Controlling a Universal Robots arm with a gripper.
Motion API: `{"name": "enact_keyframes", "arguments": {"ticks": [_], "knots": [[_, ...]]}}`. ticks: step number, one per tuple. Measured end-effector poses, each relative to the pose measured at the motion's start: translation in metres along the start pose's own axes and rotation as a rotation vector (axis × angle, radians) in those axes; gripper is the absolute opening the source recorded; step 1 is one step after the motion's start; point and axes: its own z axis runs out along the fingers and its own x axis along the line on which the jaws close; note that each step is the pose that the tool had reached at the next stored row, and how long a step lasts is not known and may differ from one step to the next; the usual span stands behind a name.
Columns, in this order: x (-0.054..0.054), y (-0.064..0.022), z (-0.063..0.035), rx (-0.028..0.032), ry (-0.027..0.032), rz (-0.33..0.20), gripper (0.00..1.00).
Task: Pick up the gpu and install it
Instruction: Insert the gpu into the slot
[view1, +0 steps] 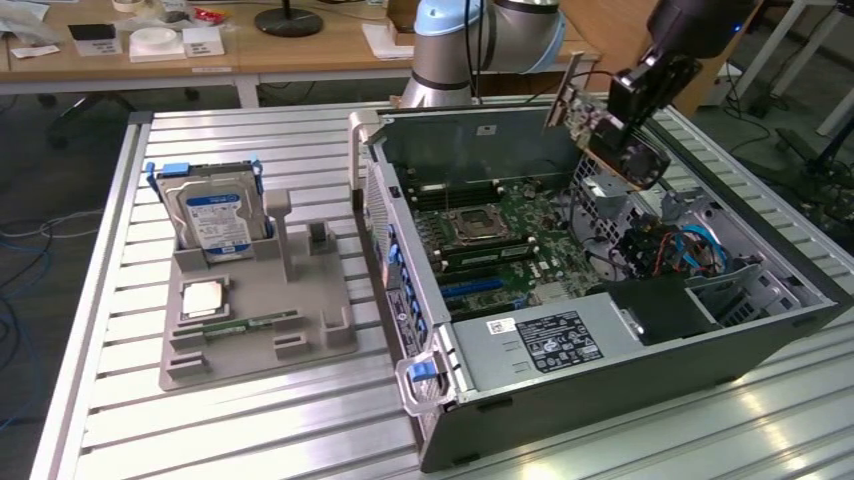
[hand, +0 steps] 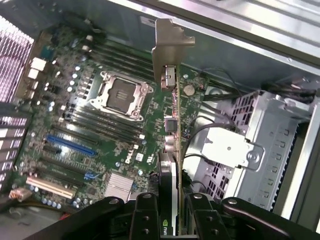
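The claw (hand: 172, 214) is gripping the gpu (hand: 173, 135).
The card is hanging edge-down over the motherboard (view1: 497, 238) of the open computer case (view1: 694, 352).

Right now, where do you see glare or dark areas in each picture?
Exterior view: strong glare on the metal table nearest the camera. Wrist view: the computer case wall is washed out bright, while the hand holding the gpu is dark.
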Motion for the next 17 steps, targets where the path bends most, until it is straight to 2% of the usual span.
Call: {"name": "enact_keyframes", "arguments": {"ticks": [17], "knots": [[0.0000, -0.0002, 0.0016, -0.0004, 0.0349, -0.296, 0.27]]}}
